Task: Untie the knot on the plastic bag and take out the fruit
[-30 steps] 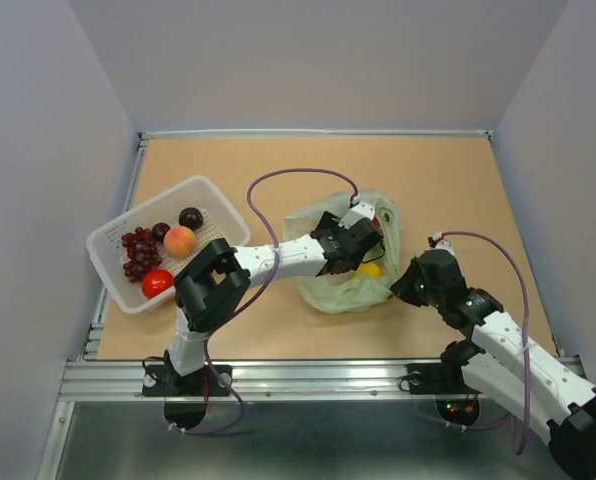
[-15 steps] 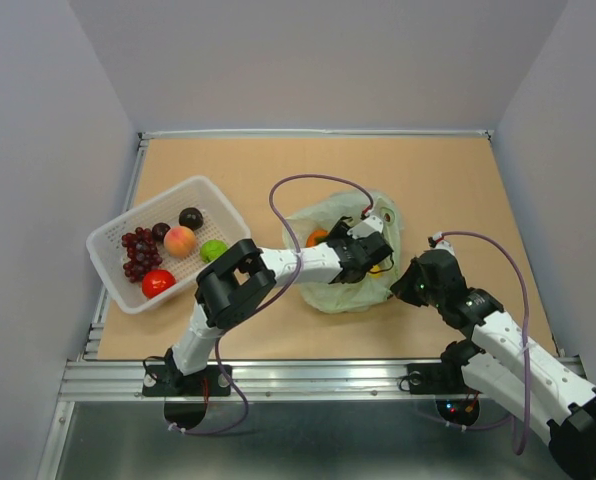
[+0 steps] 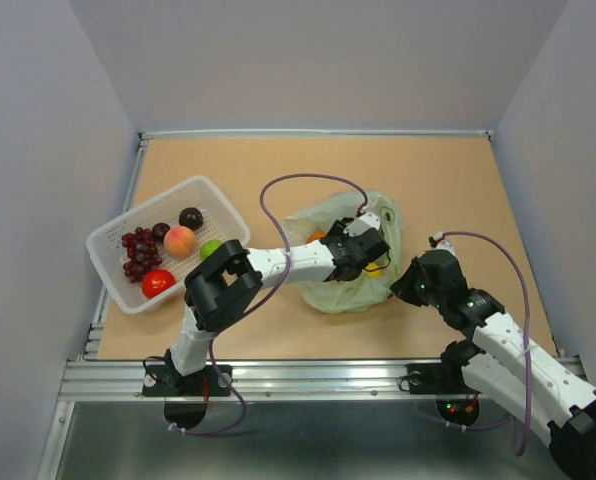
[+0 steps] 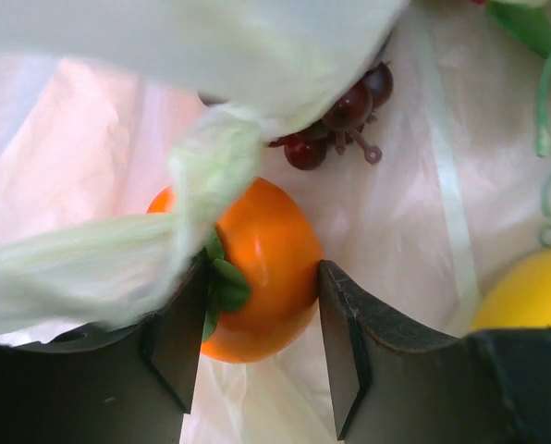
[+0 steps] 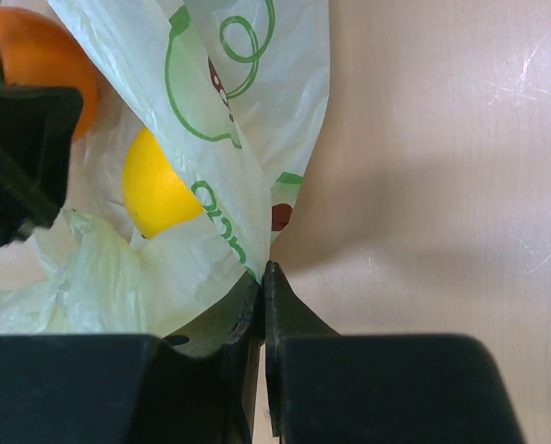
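Grip check on this one: in the left wrist view the left gripper (image 4: 262, 273) has its two fingers (image 4: 349, 351) either side of the orange (image 4: 266, 245), dead centre of the frame. Both look to be touching it, so I'd call that a grasp on the fruit's sides. The plastic bag (image 3: 338, 292) sits right of centre in the overhead view with its mouth open. I can't pick out any knot, so that part seems done. A twisted handle strip (image 4: 206, 176) droops across the upper left of the orange, right by the left-hand finger. The dark grape bunch (image 4: 349, 111) is at the top of that frame and the lemon (image 4: 525, 291) peeks in at the right edge. The right gripper (image 5: 263, 273) is clamped tight on a fold of the bag's edge, lower middle of its own view. If I were driving, I'd squeeze only enough to stop the orange rolling, since it looks round and slick. Then lift straight up and slowly, so the strip slides off instead of dragging the bag along; the right side pinning the film should help. After that it goes to the white basket (image 3: 103, 262) at the left, where the peach (image 3: 180, 241) and lime (image 3: 211, 248) already sit.
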Action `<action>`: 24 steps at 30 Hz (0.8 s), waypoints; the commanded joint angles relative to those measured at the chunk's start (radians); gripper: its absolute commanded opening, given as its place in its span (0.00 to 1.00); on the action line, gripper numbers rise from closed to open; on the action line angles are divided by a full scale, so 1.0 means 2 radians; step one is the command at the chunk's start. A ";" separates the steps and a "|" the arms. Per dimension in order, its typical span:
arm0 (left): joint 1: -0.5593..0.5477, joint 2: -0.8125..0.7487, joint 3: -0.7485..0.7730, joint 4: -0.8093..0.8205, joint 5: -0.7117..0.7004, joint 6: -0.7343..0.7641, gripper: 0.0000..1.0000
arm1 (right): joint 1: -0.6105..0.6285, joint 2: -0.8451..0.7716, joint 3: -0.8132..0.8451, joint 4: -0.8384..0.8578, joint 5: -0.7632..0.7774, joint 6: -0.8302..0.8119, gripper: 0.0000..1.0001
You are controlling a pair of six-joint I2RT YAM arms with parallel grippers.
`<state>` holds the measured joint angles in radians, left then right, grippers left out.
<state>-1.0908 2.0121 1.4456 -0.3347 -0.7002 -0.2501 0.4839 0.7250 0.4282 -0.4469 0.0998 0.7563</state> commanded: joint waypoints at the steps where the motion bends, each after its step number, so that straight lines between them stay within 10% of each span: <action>1: -0.005 -0.086 0.009 -0.034 0.048 -0.025 0.00 | -0.002 -0.009 -0.011 0.003 0.003 0.000 0.09; 14: 0.012 -0.237 0.056 -0.099 0.184 -0.038 0.00 | -0.002 -0.005 -0.010 0.004 0.015 0.008 0.09; 24: 0.216 -0.374 -0.025 -0.089 0.206 -0.022 0.00 | -0.002 -0.002 -0.013 0.003 0.019 0.012 0.09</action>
<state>-0.7753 1.3441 1.4582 -0.5129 -0.2836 -0.3180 0.4839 0.7219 0.4267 -0.4469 0.1123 0.7681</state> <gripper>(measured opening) 0.571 0.093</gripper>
